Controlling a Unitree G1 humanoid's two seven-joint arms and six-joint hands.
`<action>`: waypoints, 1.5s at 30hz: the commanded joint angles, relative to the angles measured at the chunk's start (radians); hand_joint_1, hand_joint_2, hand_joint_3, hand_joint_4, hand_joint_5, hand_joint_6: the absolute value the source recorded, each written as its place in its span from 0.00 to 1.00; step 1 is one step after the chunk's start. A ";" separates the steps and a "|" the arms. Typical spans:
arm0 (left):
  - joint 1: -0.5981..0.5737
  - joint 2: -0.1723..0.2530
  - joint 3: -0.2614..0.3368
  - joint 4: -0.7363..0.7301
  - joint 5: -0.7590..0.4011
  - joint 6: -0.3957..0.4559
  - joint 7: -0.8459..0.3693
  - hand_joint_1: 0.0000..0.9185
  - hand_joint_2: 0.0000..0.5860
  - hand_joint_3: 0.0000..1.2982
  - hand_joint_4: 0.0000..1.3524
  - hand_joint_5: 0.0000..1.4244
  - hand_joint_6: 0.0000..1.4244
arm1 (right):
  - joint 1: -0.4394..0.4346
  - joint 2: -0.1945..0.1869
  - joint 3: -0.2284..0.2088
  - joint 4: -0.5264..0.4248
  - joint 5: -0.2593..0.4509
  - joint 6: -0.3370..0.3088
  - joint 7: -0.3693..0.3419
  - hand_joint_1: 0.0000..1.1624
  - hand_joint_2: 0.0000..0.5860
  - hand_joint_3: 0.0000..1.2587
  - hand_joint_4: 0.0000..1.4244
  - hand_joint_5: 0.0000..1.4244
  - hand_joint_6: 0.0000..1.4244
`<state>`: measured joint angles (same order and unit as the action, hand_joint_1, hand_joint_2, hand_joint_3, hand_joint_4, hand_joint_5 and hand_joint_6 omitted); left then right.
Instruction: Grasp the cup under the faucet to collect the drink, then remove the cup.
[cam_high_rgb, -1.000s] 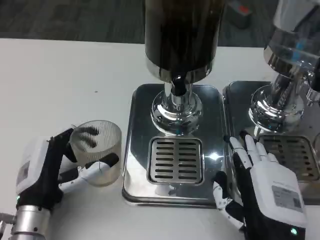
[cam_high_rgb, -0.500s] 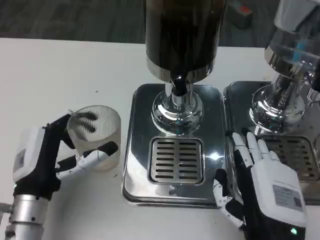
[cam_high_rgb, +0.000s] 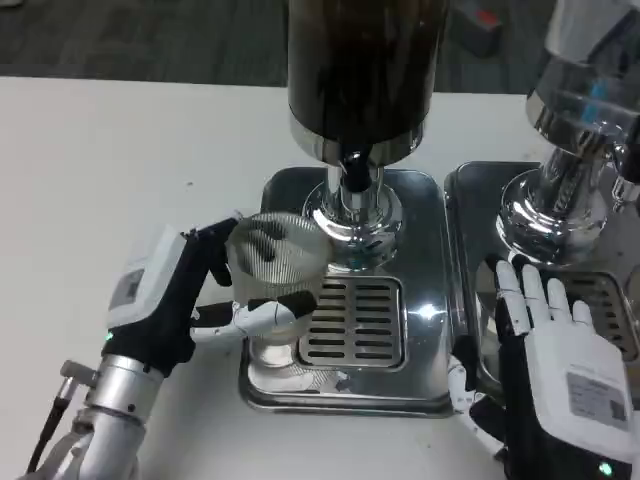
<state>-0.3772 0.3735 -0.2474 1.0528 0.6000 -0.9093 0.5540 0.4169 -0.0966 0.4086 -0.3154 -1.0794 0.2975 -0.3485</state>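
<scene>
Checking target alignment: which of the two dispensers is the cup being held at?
The dark-filled dispenser: left hand holds the cup over its drip tray. The right dispenser looks clear.

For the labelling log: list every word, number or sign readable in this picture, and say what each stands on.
No text can be read.
Sticker on the back of the right hand: dark print, too small and blurred to read.
Grey patch on the back of the left hand: blurred, no characters legible.
Drink dispenser, drip tray and cup: no markings visible.

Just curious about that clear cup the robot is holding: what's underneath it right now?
The cup, gripped by the left hand, sits over the shiny drip tray's left edge, beside the grille. Its base contact is hidden.
</scene>
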 joint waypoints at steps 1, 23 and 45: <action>-0.062 -0.007 -0.052 0.016 0.066 -0.011 0.074 0.40 0.18 0.50 0.53 0.66 0.62 | 0.028 0.011 0.005 -0.026 -0.026 0.023 -0.011 0.43 0.96 0.03 0.00 0.00 0.00; -0.142 -0.052 -0.149 0.131 0.108 0.044 0.107 0.34 0.16 0.43 0.46 0.58 0.52 | 0.056 0.038 0.014 -0.037 -0.036 0.036 -0.013 0.41 0.97 0.03 0.00 0.00 0.00; -0.144 -0.054 -0.208 0.125 0.114 0.062 0.115 0.29 0.15 0.36 0.39 0.51 0.41 | 0.055 0.044 0.018 -0.036 -0.033 0.039 -0.006 0.40 0.97 0.03 0.00 0.00 0.00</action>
<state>-0.5179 0.3159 -0.4515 1.1734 0.7155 -0.8601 0.6659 0.4674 -0.0571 0.4192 -0.3505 -1.1121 0.3343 -0.3493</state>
